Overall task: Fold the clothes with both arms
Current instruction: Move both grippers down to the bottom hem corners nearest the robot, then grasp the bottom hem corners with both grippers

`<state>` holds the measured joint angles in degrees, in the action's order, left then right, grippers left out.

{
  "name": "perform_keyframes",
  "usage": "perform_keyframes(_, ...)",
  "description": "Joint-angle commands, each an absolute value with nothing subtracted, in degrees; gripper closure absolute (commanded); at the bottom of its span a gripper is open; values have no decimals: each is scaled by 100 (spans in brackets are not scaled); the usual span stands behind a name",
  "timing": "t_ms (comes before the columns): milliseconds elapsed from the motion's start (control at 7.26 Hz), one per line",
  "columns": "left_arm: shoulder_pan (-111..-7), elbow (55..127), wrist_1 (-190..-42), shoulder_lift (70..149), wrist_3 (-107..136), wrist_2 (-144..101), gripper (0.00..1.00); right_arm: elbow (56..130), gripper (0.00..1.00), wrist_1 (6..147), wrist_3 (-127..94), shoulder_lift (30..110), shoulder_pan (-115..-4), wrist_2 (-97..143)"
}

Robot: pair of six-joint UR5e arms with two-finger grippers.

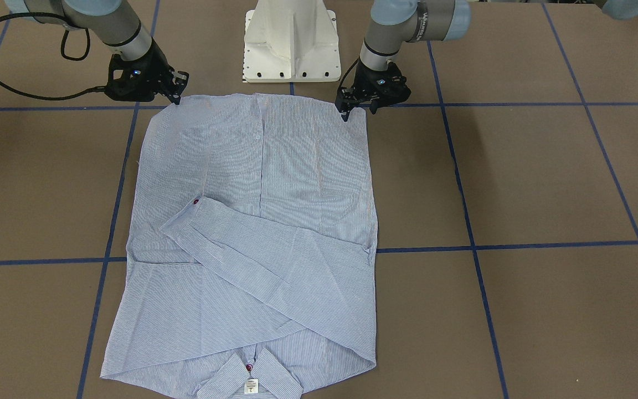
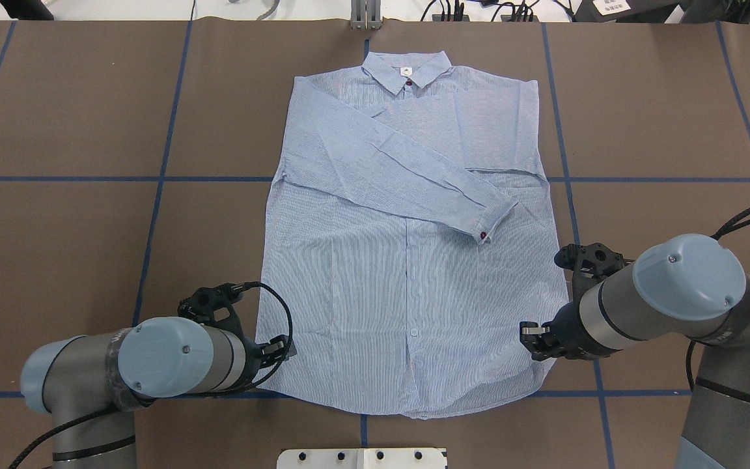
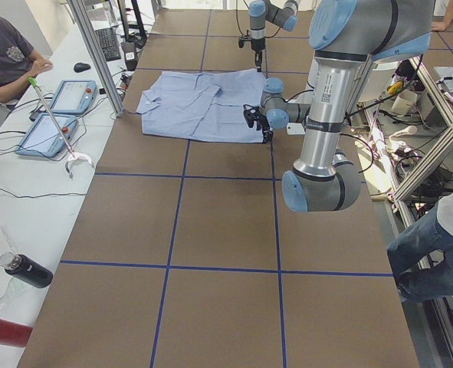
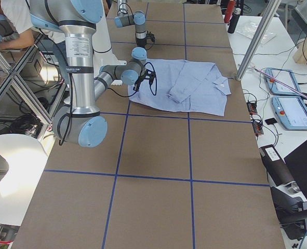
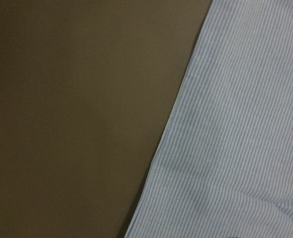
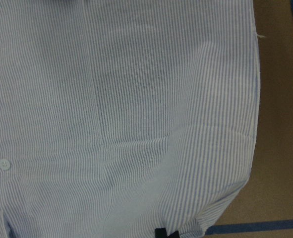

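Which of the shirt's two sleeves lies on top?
The sleeve running diagonally across the shirt front, ending in a cuff with a dark red button. The other sleeve lies folded across the chest, partly beneath it.

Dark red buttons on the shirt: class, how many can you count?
2. One button on the folded sleeve's cuff, one at the collar. More may hide under the sleeve.

The scene is lit evenly from above, so that only soft, faint shadows are cast on the table (image 1: 518,177) and no glare is seen. The left wrist view is rendered dim, yet the stripes of the shirt (image 6: 136,99) are shown fairly sharply in both wrist views. In the side views, shapes near the edges are stretched by a wide lens.
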<state>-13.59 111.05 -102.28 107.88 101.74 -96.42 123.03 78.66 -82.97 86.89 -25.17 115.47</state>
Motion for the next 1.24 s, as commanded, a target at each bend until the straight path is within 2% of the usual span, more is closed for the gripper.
perform_keyframes(0,-1310,11092,-10195,10793,10178,-9650,34,12313,100,7866,-8297,8684,-2557,11549)
perform_keyframes(551,-1318,11065,-10187,10775,10178,-9642,44,12349,100,7892,-8297,8675,-2601,11575)
perform_keyframes(689,-1310,11083,-10021,10828,10178,-9650,52,12349,100,7893,-8297,8675,-2602,11575)
perform_keyframes(826,-1310,11187,-9802,10872,10178,-9650,71,12349,100,7893,-8297,8675,-2602,11575)
perform_keyframes(964,-1301,11206,-9722,10898,10178,-9650,83,12349,100,7893,-8297,8675,-2619,11584)
perform_keyframes(1102,-1301,11206,-9721,10898,10178,-9650,90,12349,100,7893,-8297,8675,-2628,11593)
